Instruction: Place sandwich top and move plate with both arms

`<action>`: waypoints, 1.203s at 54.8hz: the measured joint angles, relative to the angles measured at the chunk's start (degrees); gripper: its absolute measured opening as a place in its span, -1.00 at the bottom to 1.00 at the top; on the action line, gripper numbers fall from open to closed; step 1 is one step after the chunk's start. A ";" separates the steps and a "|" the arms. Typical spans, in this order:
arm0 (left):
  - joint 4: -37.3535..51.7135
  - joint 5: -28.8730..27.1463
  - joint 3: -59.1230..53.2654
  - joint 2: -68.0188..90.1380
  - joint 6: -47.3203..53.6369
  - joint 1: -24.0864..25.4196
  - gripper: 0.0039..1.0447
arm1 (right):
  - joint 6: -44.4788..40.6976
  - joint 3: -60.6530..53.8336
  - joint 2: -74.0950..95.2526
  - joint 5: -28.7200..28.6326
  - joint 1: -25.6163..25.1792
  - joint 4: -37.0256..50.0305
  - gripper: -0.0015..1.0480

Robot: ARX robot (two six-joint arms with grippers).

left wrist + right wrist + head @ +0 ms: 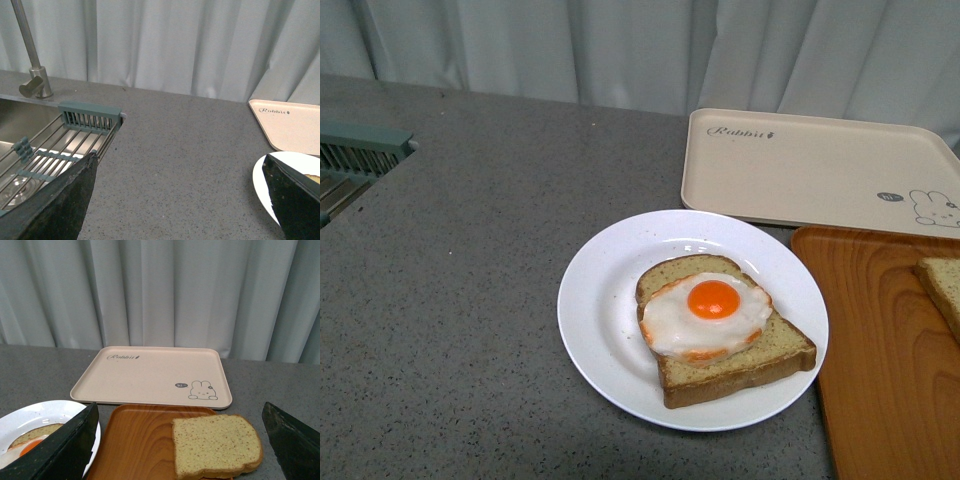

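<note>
A grey speckled countertop (470, 300) carries a beige rabbit-print tray (810, 165) at one o'clock from the white plate (605, 300) and an orange wooden tray (880, 340) at three o'clock. The plate holds a bread slice topped with a fried egg (740, 370). The plain sandwich top (216, 445) lies flat on the wooden tray. The left gripper (180, 156) and right gripper (180, 405) both stand spread wide, holding nothing.

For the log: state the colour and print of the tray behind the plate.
Beige tray with rabbit drawing and "Rabbit" lettering; clearest in right wrist view.
</note>
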 joint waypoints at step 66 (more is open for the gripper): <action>0.00 -0.02 0.00 -0.04 0.04 0.00 0.88 | 38.42 11.04 35.04 -10.64 -18.16 9.42 0.83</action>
